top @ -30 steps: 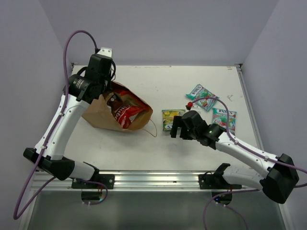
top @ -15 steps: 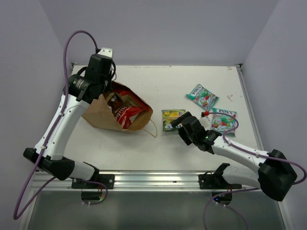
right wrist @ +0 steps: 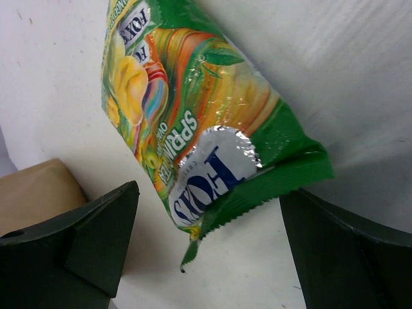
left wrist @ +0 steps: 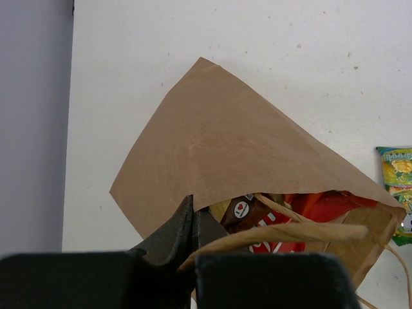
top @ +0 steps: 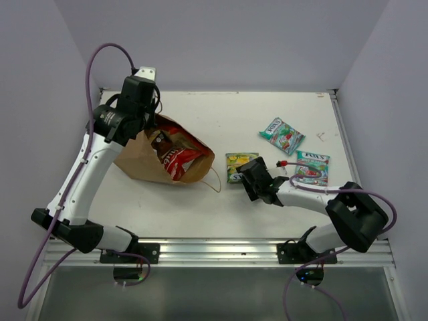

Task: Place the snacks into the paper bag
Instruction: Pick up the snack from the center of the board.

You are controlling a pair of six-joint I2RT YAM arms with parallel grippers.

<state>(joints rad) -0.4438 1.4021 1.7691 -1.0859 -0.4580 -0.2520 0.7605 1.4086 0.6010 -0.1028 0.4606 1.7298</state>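
Observation:
The brown paper bag (top: 137, 162) lies on its side at the left, mouth facing right. A red-white packet (top: 175, 159) and a brown-white packet (top: 158, 138) sit inside it; both also show in the left wrist view (left wrist: 322, 206). My left gripper (top: 148, 127) is shut on the bag's upper rim (left wrist: 192, 215) and holds the mouth open. The green multicoloured candy packet (top: 238, 164) lies flat on the table. My right gripper (top: 244, 175) is open, its fingers either side of the packet's near end (right wrist: 212, 187), not touching it.
Two teal candy packets lie on the right, one at the back (top: 281, 134) and one near the right arm (top: 311, 167). The bag's loose loop handle (top: 213, 179) rests on the table between the bag and the green packet. Walls close the table on three sides.
My right gripper has swung left and low toward the green packet, and its open fingers now straddle the packet's near end. The left arm and the bag have not moved.

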